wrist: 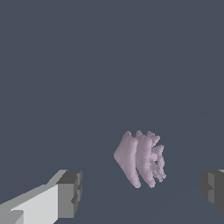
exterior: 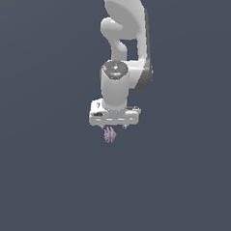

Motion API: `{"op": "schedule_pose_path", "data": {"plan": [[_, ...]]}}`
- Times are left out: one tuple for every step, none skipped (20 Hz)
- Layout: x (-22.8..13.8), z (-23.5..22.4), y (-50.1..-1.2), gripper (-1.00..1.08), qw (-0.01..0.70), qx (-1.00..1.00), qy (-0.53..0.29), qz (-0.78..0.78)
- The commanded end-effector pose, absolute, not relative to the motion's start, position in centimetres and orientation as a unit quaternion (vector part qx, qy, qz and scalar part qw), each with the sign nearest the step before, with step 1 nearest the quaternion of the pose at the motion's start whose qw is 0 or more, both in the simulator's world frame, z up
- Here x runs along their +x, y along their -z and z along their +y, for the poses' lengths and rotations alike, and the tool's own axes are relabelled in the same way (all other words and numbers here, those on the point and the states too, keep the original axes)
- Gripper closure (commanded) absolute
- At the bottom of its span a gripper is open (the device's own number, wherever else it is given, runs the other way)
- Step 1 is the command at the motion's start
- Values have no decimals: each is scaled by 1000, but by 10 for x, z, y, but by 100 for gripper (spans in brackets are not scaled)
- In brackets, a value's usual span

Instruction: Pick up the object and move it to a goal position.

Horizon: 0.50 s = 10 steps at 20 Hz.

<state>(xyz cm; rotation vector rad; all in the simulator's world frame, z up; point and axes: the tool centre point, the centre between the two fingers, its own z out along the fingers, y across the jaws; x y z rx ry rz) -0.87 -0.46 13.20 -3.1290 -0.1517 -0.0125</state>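
The gripper (wrist: pixel 142 192) hangs with its jaws spread wide, gripping nothing, while the pale lilac-pink ribbed object (wrist: pixel 140 159) sits between the two fingertips (wrist: pixel 70 194), touching neither, just below the white gripper head (exterior: pixel 114 115).

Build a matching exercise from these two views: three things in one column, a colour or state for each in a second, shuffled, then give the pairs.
Column one:
1. object
2. gripper
3. arm

Column two:
A. white, reaching down from the top of the exterior view
B. pale lilac-pink, ribbed, spiky-edged
C. open, dark fingers apart on either side of the lump

Pairs: 1-B, 2-C, 3-A
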Motion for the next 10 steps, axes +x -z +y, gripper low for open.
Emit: {"op": "schedule_pose_path", "data": {"plan": [[-14,-11,-115,-92,3,-998,3,-60],[-16,-13,-110,-92,2,-998,2,-64],[-17,-15,-105,-92,2,-998,2,-68],[-19,-16,-101,-92,1,-998,1,-71],[-20,-18,-98,-92,1,-997,1,-73],[-21,-19,-95,-92,0,-997,1,-75],[-22,-20,-93,-92,0,-997,0,-77],[-23,-20,-92,-92,0,-997,0,-78],[-23,-21,-91,-92,0,-997,0,-79],[-23,-21,-91,-92,0,-997,0,-79]]}}
